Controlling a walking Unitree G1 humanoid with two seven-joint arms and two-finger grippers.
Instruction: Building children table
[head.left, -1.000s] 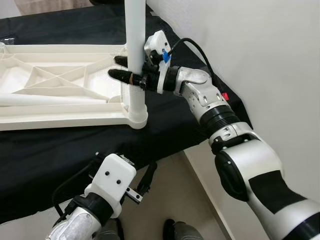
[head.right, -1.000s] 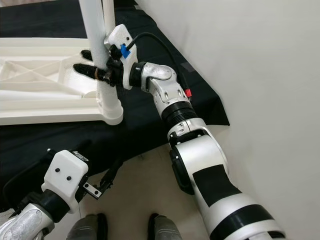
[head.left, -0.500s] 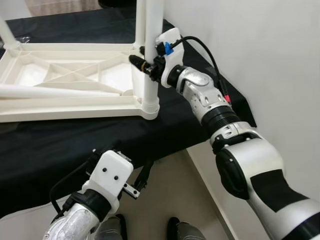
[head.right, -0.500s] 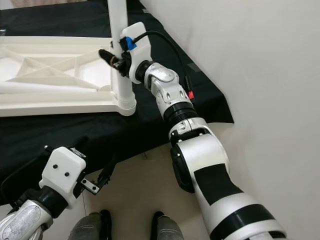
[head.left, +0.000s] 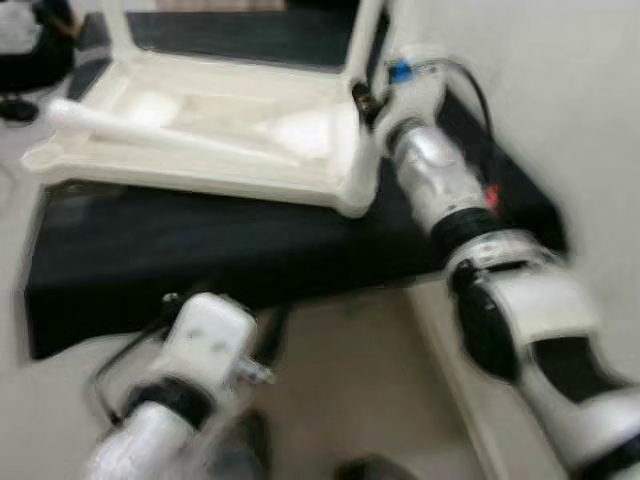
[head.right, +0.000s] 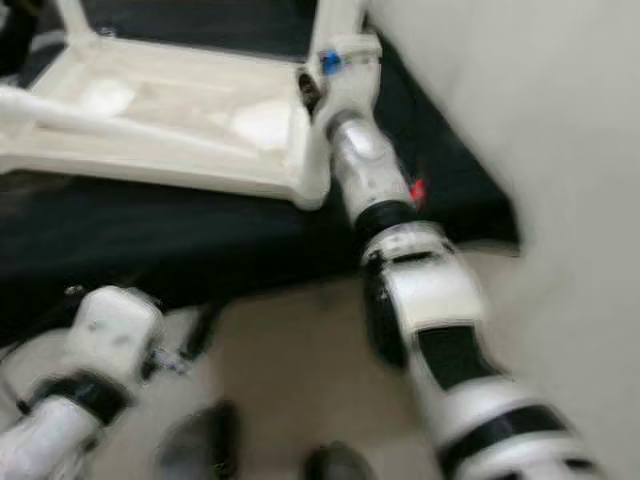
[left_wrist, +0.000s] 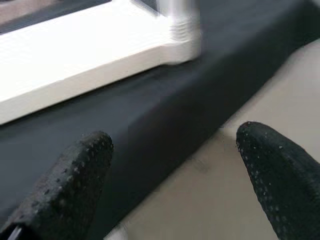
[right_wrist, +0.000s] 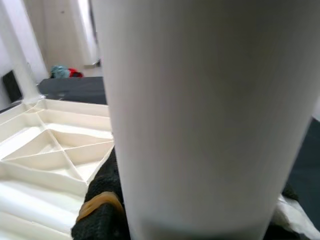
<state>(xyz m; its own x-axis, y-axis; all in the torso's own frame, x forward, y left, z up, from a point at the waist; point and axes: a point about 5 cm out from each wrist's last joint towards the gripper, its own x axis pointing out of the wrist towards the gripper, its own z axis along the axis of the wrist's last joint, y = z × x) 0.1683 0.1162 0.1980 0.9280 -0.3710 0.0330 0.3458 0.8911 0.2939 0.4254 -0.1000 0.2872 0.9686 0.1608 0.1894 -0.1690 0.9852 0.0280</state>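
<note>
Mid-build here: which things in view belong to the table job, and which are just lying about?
Job:
upturned white tabletop
upright leg, right gripper at it
loose leg lying on the tabletop

Lying about:
black cloth
blurred dark thing, far left

A black cloth (head.left: 200, 250) covers the surface and hangs over its front edge, with a fold of it reaching toward the white wall (head.left: 560, 90) on the right. Below lies a pale beige floor (head.left: 350, 400). In the right wrist view, a small heap of teal and red things (right_wrist: 65, 72) sits far off on a dark ledge, too blurred to identify.
</note>
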